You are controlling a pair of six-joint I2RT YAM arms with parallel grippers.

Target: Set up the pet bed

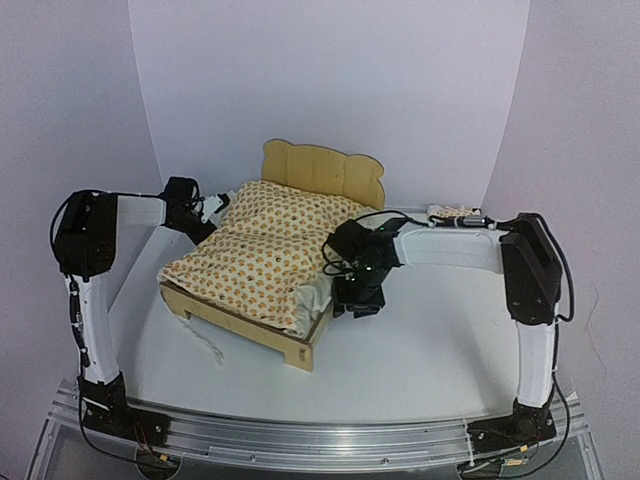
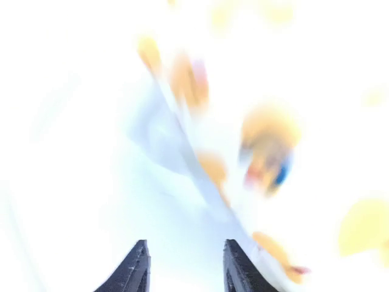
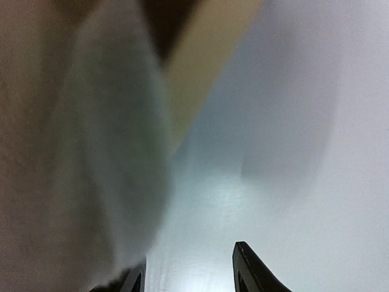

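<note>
Filling most of the top view, the white table (image 1: 430, 350) is carrying everything. The bed (image 1: 325, 172) is sitting at its centre, slightly skewed, with its scalloped headboard pointing to about 1 o'clock and its foot end to about 7 o'clock. The cushion (image 1: 270, 250) is lying on the bed and covering nearly all of it, and its white ruffle is spilling over the rail at the bed's 4 o'clock corner.

The left arm (image 1: 90, 290) is reaching in from 9 o'clock, and the left claw (image 1: 215, 207) is at the cushion's left edge, about midway between headboard and foot. Its wrist view is washing out into bright, blurred orange print. The fingers (image 2: 137, 271) are standing apart, but I cannot tell whether any fabric is being pinched between them.

The right arm (image 1: 535, 290) is reaching in from 3 o'clock, and the right claw (image 1: 355, 300) is pointing down just beside the spilling ruffle. Its jaws are standing open, with bare table showing between them and nothing gripped, while the ruffle is draping across one finger.

The pillow (image 1: 452, 212) is lying on the table at the bed's 2 o'clock, just behind the right forearm.
</note>
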